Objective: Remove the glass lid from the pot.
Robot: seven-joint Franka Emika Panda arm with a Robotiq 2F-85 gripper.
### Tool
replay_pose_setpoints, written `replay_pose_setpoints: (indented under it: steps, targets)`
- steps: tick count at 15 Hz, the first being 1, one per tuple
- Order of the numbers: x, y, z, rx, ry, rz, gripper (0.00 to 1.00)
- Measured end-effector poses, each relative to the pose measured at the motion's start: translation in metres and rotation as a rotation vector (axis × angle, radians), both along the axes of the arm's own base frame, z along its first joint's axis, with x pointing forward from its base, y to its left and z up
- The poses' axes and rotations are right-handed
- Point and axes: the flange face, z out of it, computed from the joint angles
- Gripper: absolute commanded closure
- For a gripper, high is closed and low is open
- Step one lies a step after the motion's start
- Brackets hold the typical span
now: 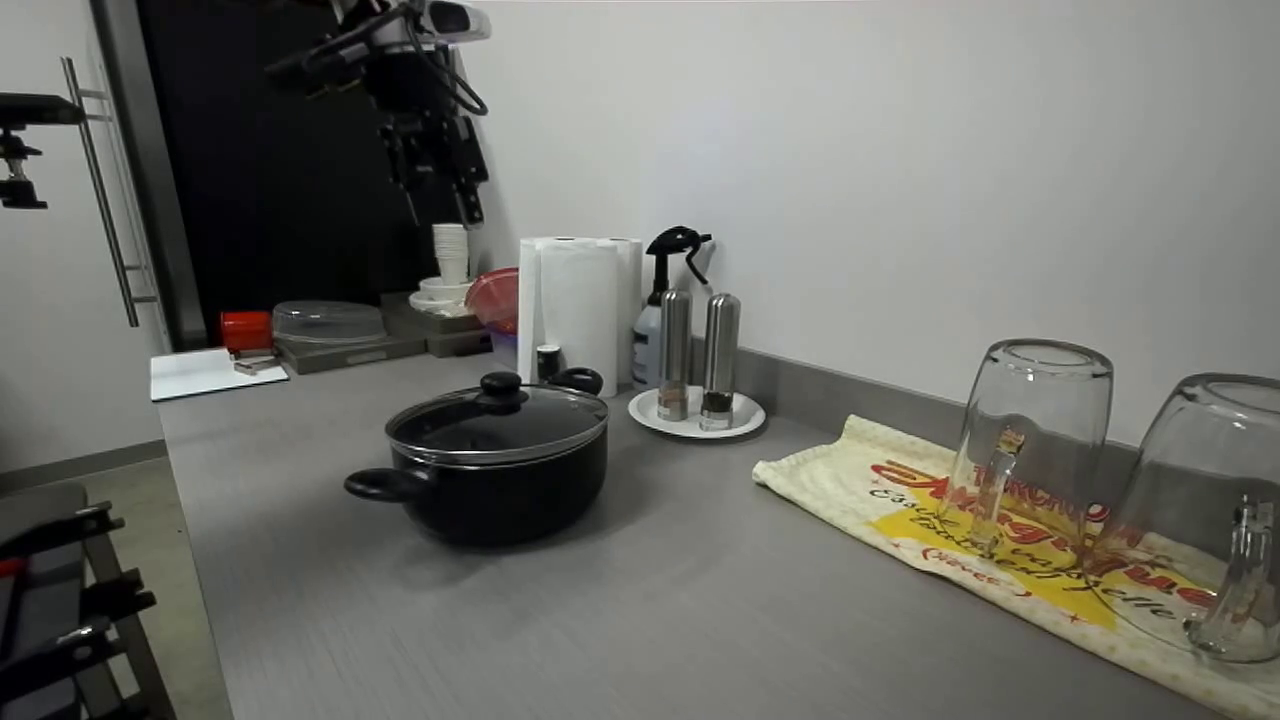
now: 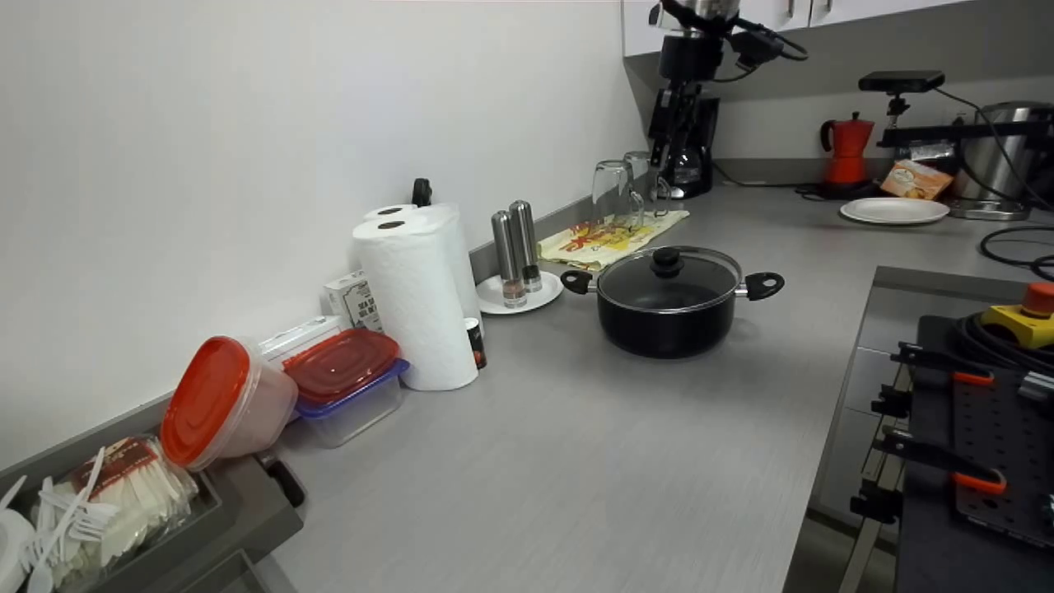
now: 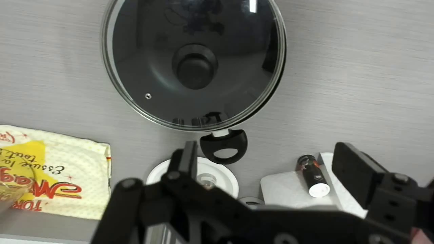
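Observation:
The glass lid (image 1: 450, 430) sits on the pot (image 1: 510, 505), its black knob pointing up. In an exterior view the lid (image 2: 634, 284) and the pot (image 2: 667, 331) stand on the grey counter, with a black handle on each side. In the wrist view the lid (image 3: 152, 67) fills the upper middle, and one handle of the pot (image 3: 240, 144) shows below it. My gripper (image 3: 266, 148) is open and empty, its two fingers wide apart. In both exterior views the gripper (image 1: 442, 212) (image 2: 669, 152) hangs high above the counter, apart from the lid.
White paper rolls (image 1: 578, 310), a spray bottle (image 1: 648, 335) and two metal mills (image 1: 720, 350) on a white plate (image 1: 650, 415) stand along the wall. Upturned glass mugs (image 1: 1040, 430) stand on a printed cloth (image 1: 830, 475). Plastic containers (image 2: 346, 412) lie farther along the wall.

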Motion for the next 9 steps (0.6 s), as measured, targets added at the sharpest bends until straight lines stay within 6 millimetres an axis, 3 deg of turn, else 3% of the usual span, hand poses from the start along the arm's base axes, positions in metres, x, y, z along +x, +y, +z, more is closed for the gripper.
replay_pose_setpoints:
  steps: [9]
  targets:
    - [0.024, -0.015, -0.057, -0.123, 0.082, -0.061, 0.0]
